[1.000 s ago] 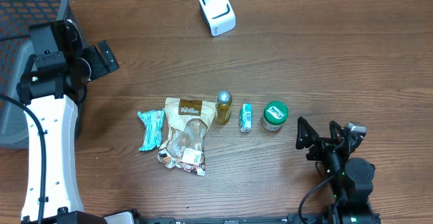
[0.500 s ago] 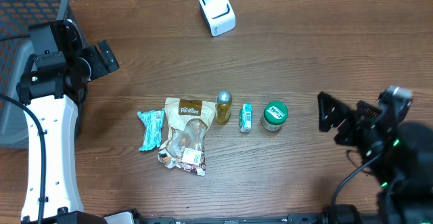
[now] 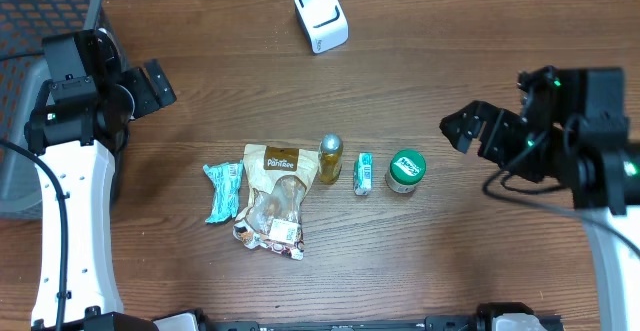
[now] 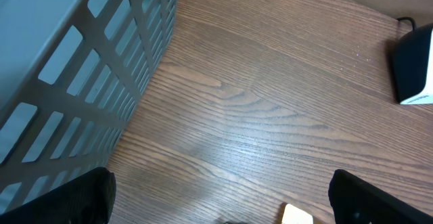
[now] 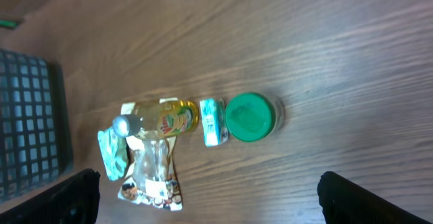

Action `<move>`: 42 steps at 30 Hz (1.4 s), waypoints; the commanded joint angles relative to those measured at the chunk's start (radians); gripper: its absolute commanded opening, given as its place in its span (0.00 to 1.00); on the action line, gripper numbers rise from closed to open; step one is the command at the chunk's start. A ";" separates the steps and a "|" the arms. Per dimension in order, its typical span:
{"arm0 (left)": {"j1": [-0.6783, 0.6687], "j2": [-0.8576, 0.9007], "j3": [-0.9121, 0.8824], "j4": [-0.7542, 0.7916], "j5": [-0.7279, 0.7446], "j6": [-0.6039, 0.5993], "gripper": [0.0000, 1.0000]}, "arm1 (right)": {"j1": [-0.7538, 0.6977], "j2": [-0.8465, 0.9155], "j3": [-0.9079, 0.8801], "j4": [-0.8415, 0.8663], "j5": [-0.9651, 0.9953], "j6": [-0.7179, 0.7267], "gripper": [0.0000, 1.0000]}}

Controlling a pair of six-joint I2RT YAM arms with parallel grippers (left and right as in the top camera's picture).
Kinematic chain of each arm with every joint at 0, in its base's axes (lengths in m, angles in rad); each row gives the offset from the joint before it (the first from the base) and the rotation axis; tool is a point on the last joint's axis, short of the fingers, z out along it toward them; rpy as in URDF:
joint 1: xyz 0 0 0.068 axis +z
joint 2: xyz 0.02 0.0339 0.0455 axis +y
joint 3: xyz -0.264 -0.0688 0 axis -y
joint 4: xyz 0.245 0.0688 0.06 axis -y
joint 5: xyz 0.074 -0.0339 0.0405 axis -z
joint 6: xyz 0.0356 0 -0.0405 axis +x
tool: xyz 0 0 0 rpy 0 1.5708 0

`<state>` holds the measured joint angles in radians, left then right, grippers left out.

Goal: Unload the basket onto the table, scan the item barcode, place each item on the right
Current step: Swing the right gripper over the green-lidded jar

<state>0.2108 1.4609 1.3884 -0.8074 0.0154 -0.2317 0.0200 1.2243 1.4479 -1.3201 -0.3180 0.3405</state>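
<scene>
The left arm is held over the left edge of the brown wood-grain table (image 3: 450, 51), its white link lying along that edge. The left gripper (image 3: 157, 85) is pointed towards the table's middle, and its jaws are spread wide over bare wood. The right arm is reached in from the right edge. The right gripper (image 3: 467, 131) is held above the surface just right of a row of goods, its jaws also spread wide and closed on nothing.

A grey plastic basket with slatted walls (image 3: 14, 181) is set at the far left corner, and only part of its inside is seen.

The row is laid near the middle of the table, closer to the near edge. From left to right it is made up of:
- a crinkled teal foil wrapper (image 3: 223, 191);
- a brown pouch with a clear window (image 3: 273, 199), through which pale contents are seen;
- a small bottle of yellow liquid with a silver cap (image 3: 330, 159), standing upright;
- a small green-and-white carton (image 3: 363, 173);
- a round jar with a green lid (image 3: 406, 170).

A white boxy scanner with rounded corners (image 3: 320, 16) is placed by the far edge, well apart from the row.
</scene>
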 commanded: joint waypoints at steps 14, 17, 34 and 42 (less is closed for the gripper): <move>-0.002 -0.006 0.023 0.000 0.001 0.019 1.00 | -0.004 0.266 0.018 -0.036 -0.122 0.001 1.00; -0.002 -0.006 0.023 0.000 0.001 0.019 1.00 | -0.004 0.278 0.018 -0.036 -0.122 0.001 1.00; -0.002 -0.006 0.023 0.000 0.001 0.019 0.99 | 0.056 0.278 0.018 -0.037 -0.055 0.105 1.00; -0.002 -0.006 0.023 0.000 0.001 0.019 1.00 | 0.204 0.278 0.017 -0.026 0.196 0.317 1.00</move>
<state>0.2108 1.4609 1.3884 -0.8074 0.0154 -0.2317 0.1772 1.5066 1.4479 -1.3533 -0.2287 0.5659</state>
